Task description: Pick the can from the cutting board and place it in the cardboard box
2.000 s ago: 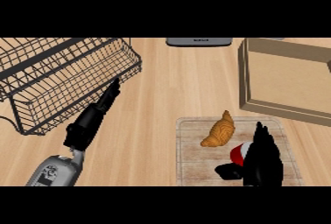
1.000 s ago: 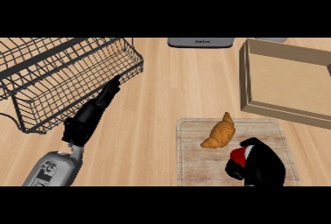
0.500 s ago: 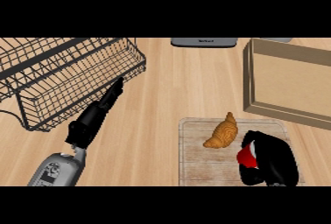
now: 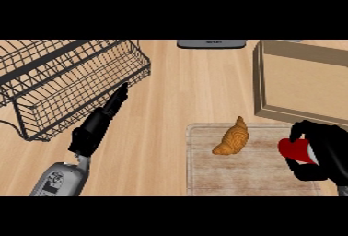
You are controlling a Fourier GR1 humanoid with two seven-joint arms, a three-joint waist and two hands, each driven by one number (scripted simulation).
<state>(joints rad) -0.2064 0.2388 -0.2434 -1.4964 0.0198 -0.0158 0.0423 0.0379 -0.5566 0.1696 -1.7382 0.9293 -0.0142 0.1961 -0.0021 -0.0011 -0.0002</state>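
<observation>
Right hand [image 4: 327, 154] curled round red can [image 4: 297, 150] at lower right over cutting board [image 4: 238, 175], croissant [image 4: 232, 136] beside, left hand [image 4: 102, 120] straight-fingered at left, box [image 4: 306, 80] upper right.

The single head view looks steeply down from the robot's side onto the wooden counter [image 4: 183, 87], near enough that the wire basket [image 4: 68, 83], cardboard box [image 4: 299, 73] and cutting board [image 4: 252, 173] run past its edges.

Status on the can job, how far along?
Grasp looks done: right hand has its fingers curled round the red can at the right edge of the cutting board. Left: carry it to the cardboard box, where it is not yet, and release.
</observation>
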